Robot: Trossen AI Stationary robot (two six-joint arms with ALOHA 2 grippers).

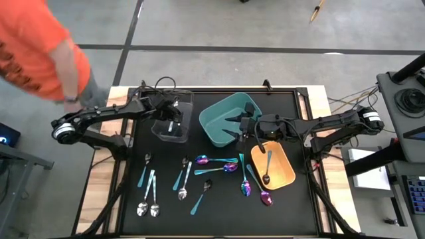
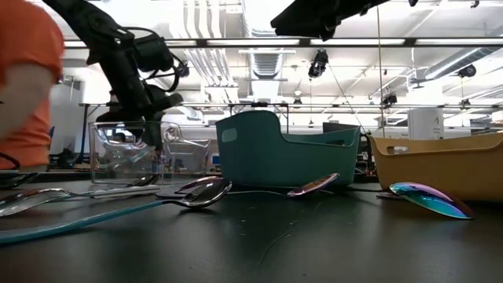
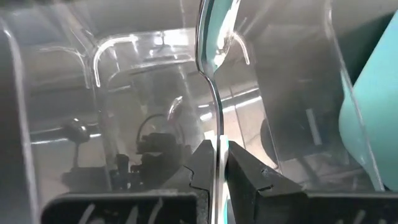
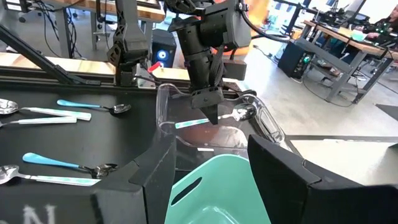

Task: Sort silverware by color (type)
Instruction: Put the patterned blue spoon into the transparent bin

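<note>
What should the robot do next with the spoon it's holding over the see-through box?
Probably open the left claw and let go. It pinches a teal-handled spoon right inside the clear bin, so dropping it should land it there. The right claw waits open over the teal bin.

obstacles: clear bin (image 1: 174, 119), teal bin (image 1: 224, 119) | spoons: front mat (image 1: 219, 216)

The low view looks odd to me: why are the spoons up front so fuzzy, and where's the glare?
Low view: the nearest spoon is out of focus, the teal bin sharper; ceiling lights blow out. Left wrist view: reflections streak the clear bin. High view: the person is blurred.
</note>
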